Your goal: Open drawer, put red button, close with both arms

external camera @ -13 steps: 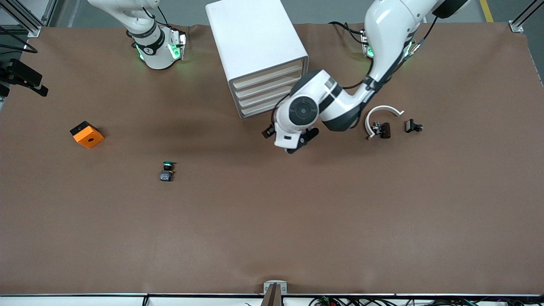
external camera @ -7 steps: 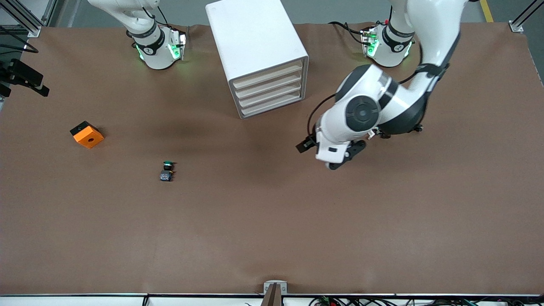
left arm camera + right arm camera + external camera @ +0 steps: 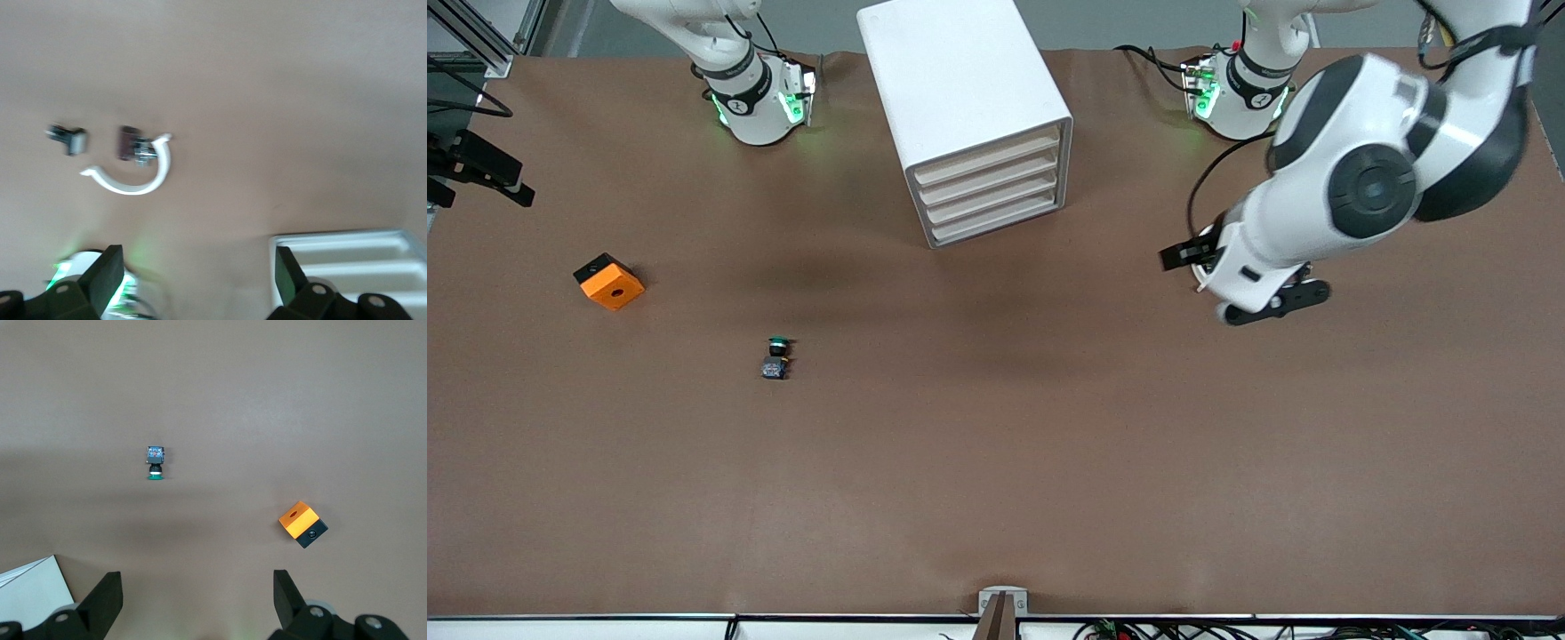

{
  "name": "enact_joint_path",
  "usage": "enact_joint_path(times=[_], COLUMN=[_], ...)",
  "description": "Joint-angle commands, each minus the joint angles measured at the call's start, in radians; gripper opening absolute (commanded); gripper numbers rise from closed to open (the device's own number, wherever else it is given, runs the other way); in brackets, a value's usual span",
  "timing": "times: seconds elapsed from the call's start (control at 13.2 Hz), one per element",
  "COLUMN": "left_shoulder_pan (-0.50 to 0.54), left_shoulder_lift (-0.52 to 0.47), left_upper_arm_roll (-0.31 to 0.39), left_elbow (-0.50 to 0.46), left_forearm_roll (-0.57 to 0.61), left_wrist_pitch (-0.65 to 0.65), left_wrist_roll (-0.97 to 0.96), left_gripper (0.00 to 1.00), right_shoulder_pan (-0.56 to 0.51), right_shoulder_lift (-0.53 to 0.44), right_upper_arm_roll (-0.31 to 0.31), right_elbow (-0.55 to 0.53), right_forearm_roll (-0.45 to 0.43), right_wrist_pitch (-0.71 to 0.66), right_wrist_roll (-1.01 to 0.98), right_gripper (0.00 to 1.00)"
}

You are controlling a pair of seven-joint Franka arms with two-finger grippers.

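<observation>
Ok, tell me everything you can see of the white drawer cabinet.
The white drawer cabinet is a tall box of smooth white material, plastic by its look, standing on the brown table between the two arm bases. It is turned slightly askew. Its front faces the front camera and shows four stacked drawers, cream-edged, all shut. Nothing rests on top of it and neither gripper touches it. A corner of it also appears in each wrist view.
</observation>
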Motion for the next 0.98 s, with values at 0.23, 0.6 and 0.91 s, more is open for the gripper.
enact_joint_path(times=[0.23, 0.6, 0.91], left_shoulder_pan=[-0.052, -0.048, -0.028], left_shoulder_lift=[-0.252, -0.426, -0.463], left_upper_arm_roll=[0.284, 0.415, 0.41], left_elbow=[-0.147, -0.411, -0.447], left_forearm_roll=[0.0, 0.013, 0.016], left_wrist_pitch=[-0.061, 0.169, 0.258], left_wrist_roll=[0.366, 0.539, 0.568], left_gripper=[1.0, 1.0, 1.0], right_shoulder_pan=[-0.017, -0.017, -0.016], right_shoulder_lift=[-0.023, -0.022, -0.023], right_upper_arm_roll=[0.008, 0.01, 0.01], right_elbow=[-0.03, -0.031, -0.031], right_forearm_roll=[-0.023, -0.035, -0.035], right_wrist_pitch=[0.014, 0.011, 0.009], right_wrist_roll=[0.003, 0.003, 0.01], right_gripper=[1.0, 1.0, 1.0])
